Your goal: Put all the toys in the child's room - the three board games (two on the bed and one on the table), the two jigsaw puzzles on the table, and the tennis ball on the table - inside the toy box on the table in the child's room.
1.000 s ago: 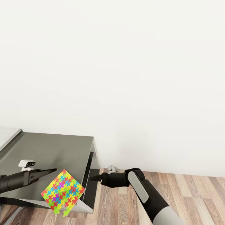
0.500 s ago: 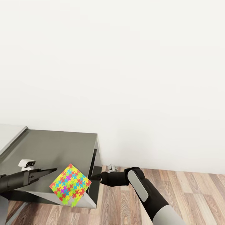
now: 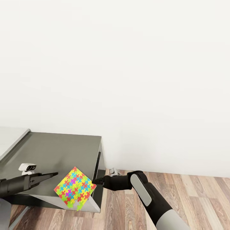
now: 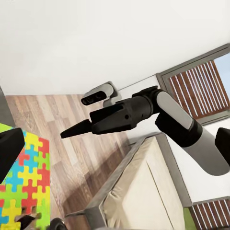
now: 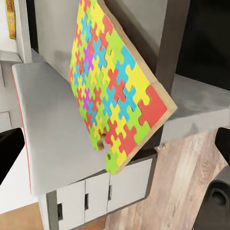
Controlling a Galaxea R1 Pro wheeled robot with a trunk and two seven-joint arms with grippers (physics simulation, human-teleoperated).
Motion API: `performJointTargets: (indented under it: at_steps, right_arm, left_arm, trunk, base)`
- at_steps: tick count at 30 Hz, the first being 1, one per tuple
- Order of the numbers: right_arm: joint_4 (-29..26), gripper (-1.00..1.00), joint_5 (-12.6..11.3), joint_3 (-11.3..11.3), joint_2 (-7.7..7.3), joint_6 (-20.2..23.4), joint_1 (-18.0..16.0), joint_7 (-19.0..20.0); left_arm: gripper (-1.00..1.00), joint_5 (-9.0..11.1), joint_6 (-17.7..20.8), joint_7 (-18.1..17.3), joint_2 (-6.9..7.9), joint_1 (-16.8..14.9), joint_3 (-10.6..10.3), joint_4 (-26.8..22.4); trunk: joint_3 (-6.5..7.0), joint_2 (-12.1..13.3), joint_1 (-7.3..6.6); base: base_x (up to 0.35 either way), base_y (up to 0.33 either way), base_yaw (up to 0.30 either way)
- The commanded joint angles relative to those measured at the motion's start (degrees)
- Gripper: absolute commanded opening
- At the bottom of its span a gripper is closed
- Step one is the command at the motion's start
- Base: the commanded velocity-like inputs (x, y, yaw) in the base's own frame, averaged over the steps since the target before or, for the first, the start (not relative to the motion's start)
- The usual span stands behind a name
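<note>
one jigsaw puzzle (image 3: 75,188) is off the desktop and in the air, tipped on its corner over the front right corner of the dark desk section (image 3: 57,150), so the job looks barely under way: no toy box in sight, and this puzzle is not yet in it

right gripper (image 3: 95,182) sits at the puzzle's right corner, fingertips touching its edge, but its fingers are wide open, not pinching that corner

left gripper (image 3: 54,174) hangs just to the puzzle's left, apart from it, fingers spread wide open with nothing between them

what's left, by my reading: carry this one to the box, then everything else
</note>
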Motion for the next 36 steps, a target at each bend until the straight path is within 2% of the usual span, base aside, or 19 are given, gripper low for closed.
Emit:
performJointTargets:
  at_steps: [1, 24, 36]
  right_arm:
    - [0.00, 1.00, 0.50, -0.04, 0.02, 0.17, -0.04, 0.45]
    - [0.00, 1.00, 0.50, -0.02, -0.04, 0.17, -0.06, 0.47]
    - [0.00, 1.00, 0.50, -0.01, -0.07, 0.17, -0.05, 0.47]
  left_arm:
    - [1.00, 0.00, 0.61, -0.21, 0.02, -0.02, -0.03, -0.02]
    - [1.00, 0.00, 0.61, -0.21, 0.02, 0.01, -0.05, -0.12]
    - [1.00, 0.00, 0.61, -0.21, -0.02, 0.01, -0.09, -0.13]
  trunk:
    - [-0.05, -0.04, 0.00]
    - [-0.05, -0.04, 0.00]
    - [-2.21, -4.85, 2.64]
  base:
    - [-0.001, 0.167, 0.000]
    - [0.000, 0.031, 0.000]
    - [0.000, 0.000, 0.000]
